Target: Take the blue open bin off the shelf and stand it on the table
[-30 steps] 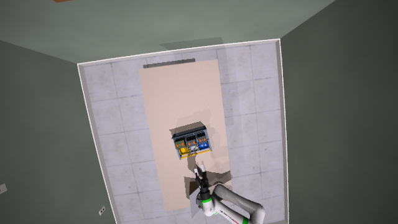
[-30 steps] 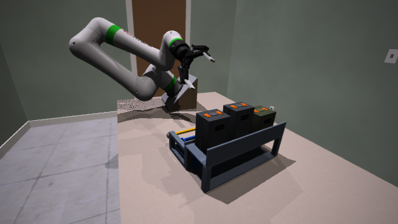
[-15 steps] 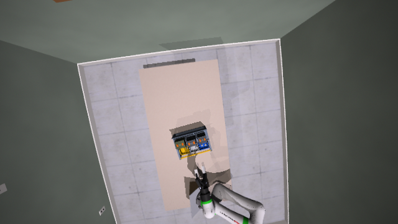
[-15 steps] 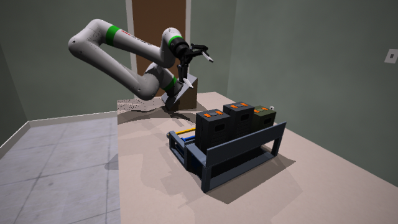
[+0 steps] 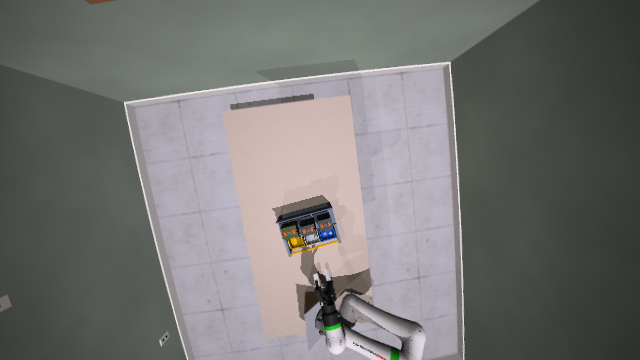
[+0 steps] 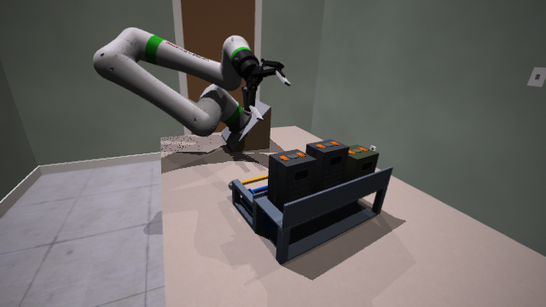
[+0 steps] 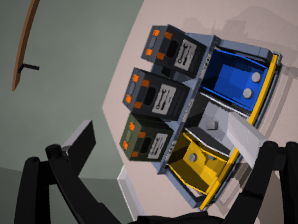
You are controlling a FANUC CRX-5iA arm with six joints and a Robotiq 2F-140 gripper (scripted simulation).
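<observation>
The blue open bin [image 5: 327, 234] [image 7: 230, 77] sits in the shelf [image 6: 337, 192] [image 7: 245, 47] at one end of the front row, with two round grey parts [image 7: 247, 93] in it. Beside it stand the light grey bin [image 5: 312, 238] [image 7: 216, 114], then the yellow bin [image 5: 295, 242] [image 7: 187, 165], each with a part visible. All three open fronts face the yellow front rail [image 5: 315, 248] [image 6: 255, 180] [image 7: 265, 85]. My gripper [image 5: 322, 275] [image 6: 273, 99] [image 7: 161, 128] is open and empty, above and in front of the shelf, touching nothing. One fingertip partly hides the grey bin in the wrist view.
Two dark grey cases [image 6: 290, 179] [image 6: 333, 164] [image 7: 167, 50] and a green case [image 6: 363, 164] [image 7: 145, 140] stand behind the bins and rise above them. The shelf stands on the table [image 5: 290, 145] [image 6: 205, 264]. The arm's base is at the table's near end in the top view.
</observation>
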